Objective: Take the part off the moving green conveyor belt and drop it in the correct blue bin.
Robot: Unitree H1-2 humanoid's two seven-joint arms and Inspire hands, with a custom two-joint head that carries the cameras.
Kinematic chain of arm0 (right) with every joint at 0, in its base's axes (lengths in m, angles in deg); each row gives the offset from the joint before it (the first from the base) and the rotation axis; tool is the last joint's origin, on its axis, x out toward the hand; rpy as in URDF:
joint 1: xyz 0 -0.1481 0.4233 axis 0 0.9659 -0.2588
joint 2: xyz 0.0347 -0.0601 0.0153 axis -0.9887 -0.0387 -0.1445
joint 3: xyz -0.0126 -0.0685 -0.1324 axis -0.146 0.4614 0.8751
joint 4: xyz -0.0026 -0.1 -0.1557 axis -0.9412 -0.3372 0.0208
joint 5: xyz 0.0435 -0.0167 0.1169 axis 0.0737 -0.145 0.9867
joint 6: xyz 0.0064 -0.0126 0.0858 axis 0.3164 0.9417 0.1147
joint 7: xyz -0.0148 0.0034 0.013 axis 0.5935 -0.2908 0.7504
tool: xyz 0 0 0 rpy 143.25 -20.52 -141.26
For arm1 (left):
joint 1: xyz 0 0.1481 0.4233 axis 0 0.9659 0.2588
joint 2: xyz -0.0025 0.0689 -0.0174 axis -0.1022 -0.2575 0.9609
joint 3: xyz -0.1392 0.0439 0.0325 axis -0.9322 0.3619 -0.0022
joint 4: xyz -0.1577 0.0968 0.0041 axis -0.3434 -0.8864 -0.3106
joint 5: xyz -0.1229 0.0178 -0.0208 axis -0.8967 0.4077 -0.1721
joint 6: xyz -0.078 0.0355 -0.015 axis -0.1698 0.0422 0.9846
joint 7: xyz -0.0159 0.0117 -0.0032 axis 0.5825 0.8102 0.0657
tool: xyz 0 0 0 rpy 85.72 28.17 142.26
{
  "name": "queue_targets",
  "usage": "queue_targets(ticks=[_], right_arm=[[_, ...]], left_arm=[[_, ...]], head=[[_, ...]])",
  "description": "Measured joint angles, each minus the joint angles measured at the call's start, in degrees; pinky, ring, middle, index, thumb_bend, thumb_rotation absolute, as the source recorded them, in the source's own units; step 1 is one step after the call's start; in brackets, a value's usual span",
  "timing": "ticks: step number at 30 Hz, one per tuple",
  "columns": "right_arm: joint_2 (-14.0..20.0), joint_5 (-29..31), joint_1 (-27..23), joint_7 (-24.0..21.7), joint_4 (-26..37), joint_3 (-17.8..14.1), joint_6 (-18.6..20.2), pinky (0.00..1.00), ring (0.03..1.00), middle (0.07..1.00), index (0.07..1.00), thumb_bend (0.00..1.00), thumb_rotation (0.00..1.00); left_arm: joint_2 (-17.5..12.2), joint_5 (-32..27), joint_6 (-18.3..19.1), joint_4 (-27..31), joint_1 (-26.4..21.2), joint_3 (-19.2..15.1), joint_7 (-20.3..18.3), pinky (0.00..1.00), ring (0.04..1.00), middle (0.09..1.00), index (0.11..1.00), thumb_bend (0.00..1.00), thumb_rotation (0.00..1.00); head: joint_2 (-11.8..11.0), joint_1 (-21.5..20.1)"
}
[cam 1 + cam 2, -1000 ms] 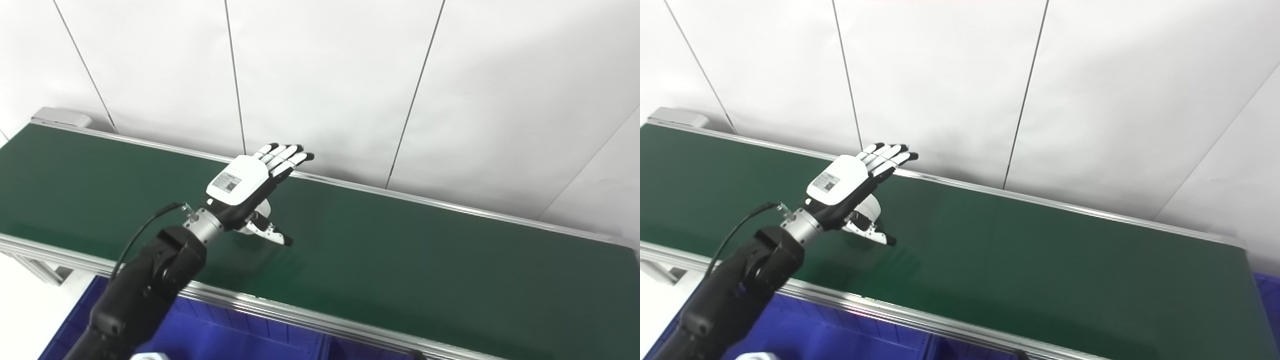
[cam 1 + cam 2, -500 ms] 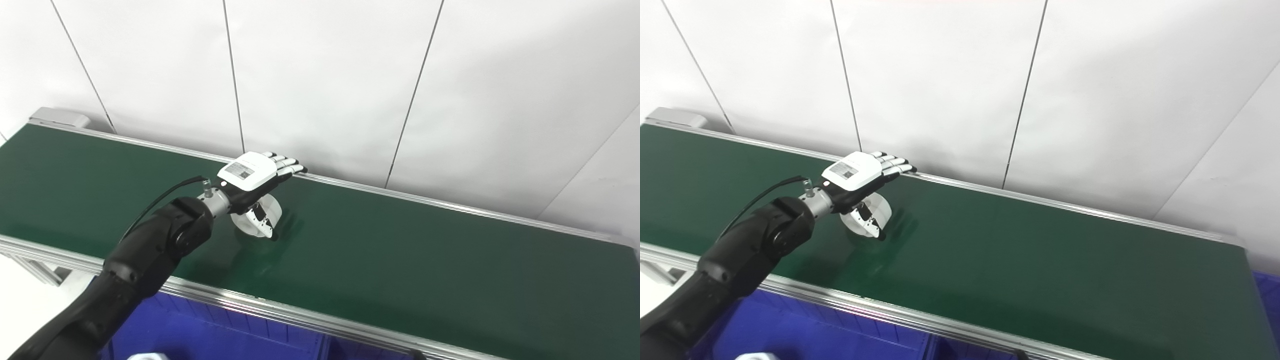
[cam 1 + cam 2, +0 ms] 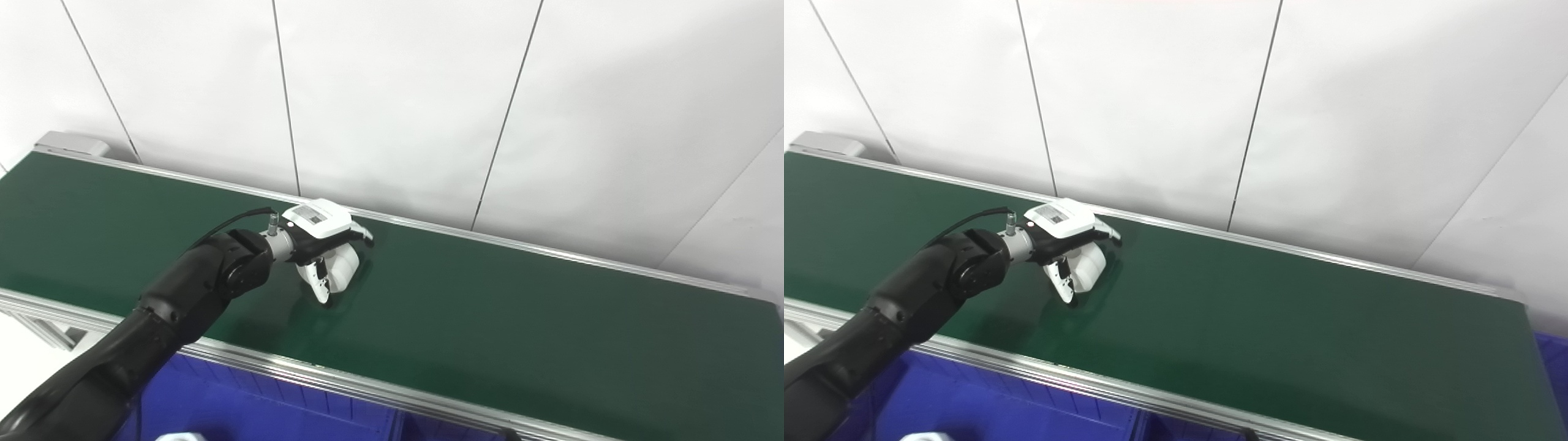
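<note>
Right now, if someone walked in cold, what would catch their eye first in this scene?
Most striking is the left hand, reaching out over the green conveyor belt with its fingers curled around a white part near the belt's far edge. Next come the blue bin below the belt's near rail and the plain white wall behind.

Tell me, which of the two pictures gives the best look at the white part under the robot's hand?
The left eye view, slightly: the white part shows a little larger beneath the left hand. The right eye view shows the same part, equally half hidden.
</note>
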Motion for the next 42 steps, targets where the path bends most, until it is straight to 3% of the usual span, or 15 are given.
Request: queue_targets(ticks=[7, 8, 9, 11, 19, 29, 31, 33, 34, 35, 36, 37, 38, 40, 42], right_arm=[[-0.03, 0.05, 0.07, -0.06, 0.25, 0.52, 0.00, 0.97, 0.970, 1.000, 1.000, 0.69, 0.95], [-0.04, 0.04, 0.09, -0.09, 0.26, 0.61, 0.00, 0.97, 0.965, 1.000, 1.000, 0.69, 0.95], [-0.05, 0.00, 0.09, -0.09, 0.29, 0.65, 0.00, 0.96, 0.961, 1.000, 1.000, 0.70, 0.96], [-0.04, -0.22, 0.10, -0.08, 0.53, 0.71, 0.01, 0.97, 0.960, 1.000, 1.000, 0.72, 0.96], [-0.04, -0.19, 0.44, -0.10, 1.40, 1.06, 0.05, 0.96, 0.958, 1.000, 1.000, 0.72, 0.96], [-0.04, -0.19, 1.14, -0.11, 3.38, 1.45, 0.73, 0.94, 0.953, 1.000, 1.000, 0.73, 0.97], [-0.04, -0.13, 1.27, -0.15, 3.85, 1.53, 0.81, 0.95, 0.957, 1.000, 1.000, 0.74, 0.96], [0.00, 0.36, 1.63, -0.31, 5.07, 1.58, 1.70, 0.95, 0.963, 1.000, 1.000, 0.75, 0.96], [0.04, 0.88, 1.90, -0.38, 6.21, 1.60, 2.17, 0.96, 0.963, 1.000, 1.000, 0.76, 0.98], [0.05, 0.96, 2.08, -0.35, 7.40, 1.57, 2.44, 0.96, 0.963, 1.000, 1.000, 0.76, 0.98], [0.09, 0.95, 2.16, -0.34, 8.36, 1.53, 2.73, 0.96, 0.962, 1.000, 1.000, 0.76, 0.99], [0.13, 0.91, 2.18, -0.32, 9.24, 1.52, 3.25, 0.96, 0.962, 1.000, 1.000, 0.76, 0.99], [0.20, 0.91, 2.20, -0.28, 10.04, 1.52, 3.67, 0.98, 0.970, 1.000, 1.000, 0.76, 1.00], [0.40, 0.93, 2.31, -0.31, 11.45, 1.52, 5.11, 0.99, 0.979, 1.000, 1.000, 0.76, 1.00], [0.58, 1.08, 2.51, -0.34, 12.42, 1.53, 6.35, 1.00, 0.990, 1.000, 1.000, 0.76, 1.00]], left_arm=[[-0.15, 0.32, -0.25, 0.56, -2.58, 1.55, -0.78, 0.57, 0.588, 0.603, 0.553, 1.00, 0.06], [-0.19, 0.53, -0.42, 0.56, -2.91, 1.91, -0.73, 0.55, 0.558, 0.573, 0.514, 0.72, 0.06], [-0.20, 0.87, -0.59, 0.55, -3.16, 2.29, -0.57, 0.51, 0.519, 0.540, 0.493, 0.60, 0.05], [-0.18, 1.38, -0.97, 0.52, -3.25, 2.66, 0.05, 0.48, 0.479, 0.524, 0.468, 0.54, 0.01], [-0.03, 1.42, -2.01, 0.35, -3.23, 3.05, 2.34, 0.43, 0.447, 0.530, 0.454, 0.52, 0.00], [0.28, 1.22, -2.72, 3.28, -2.80, 3.04, 2.33, 0.45, 0.460, 0.523, 0.459, 0.52, 0.00], [0.21, 0.68, -2.11, 6.22, -1.85, 2.34, 1.78, 0.45, 0.470, 0.524, 0.458, 0.52, 0.00], [0.22, -0.42, -1.00, 11.53, -0.21, 1.04, 0.54, 0.38, 0.392, 0.465, 0.481, 0.53, 0.00], [0.20, -1.29, -0.36, 15.44, 0.64, 0.11, -0.39, 0.29, 0.283, 0.470, 0.481, 0.53, 0.00], [0.20, -2.14, 0.46, 18.97, 1.50, -0.88, -1.05, 0.28, 0.272, 0.470, 0.480, 0.53, 0.00], [0.21, -2.96, 1.29, 22.37, 2.13, -1.84, -1.69, 0.26, 0.249, 0.471, 0.480, 0.53, 0.00], [0.20, -3.76, 2.05, 24.95, 2.53, -2.72, -2.54, 0.24, 0.234, 0.471, 0.480, 0.53, 0.00], [0.19, -4.25, 2.83, 26.81, 2.79, -3.46, -3.34, 0.26, 0.245, 0.471, 0.480, 0.53, 0.00], [-0.14, -5.19, 5.08, 31.63, 4.08, -5.42, -5.79, 0.32, 0.292, 0.441, 0.487, 0.53, 0.00], [-1.05, -5.83, 6.70, 36.21, 5.62, -6.68, -8.25, 0.35, 0.327, 0.416, 0.493, 0.52, 0.00]], head=[[0.35, -0.09], [0.35, -0.09], [0.53, -0.09], [0.70, -0.09], [1.14, -0.18], [2.02, 0.53], [2.73, 1.14], [4.30, 2.98], [5.87, 4.64], [5.89, 4.66], [8.50, 6.83], [8.53, 6.85], [8.53, 6.85], [11.85, 7.91], [12.82, 8.78]])
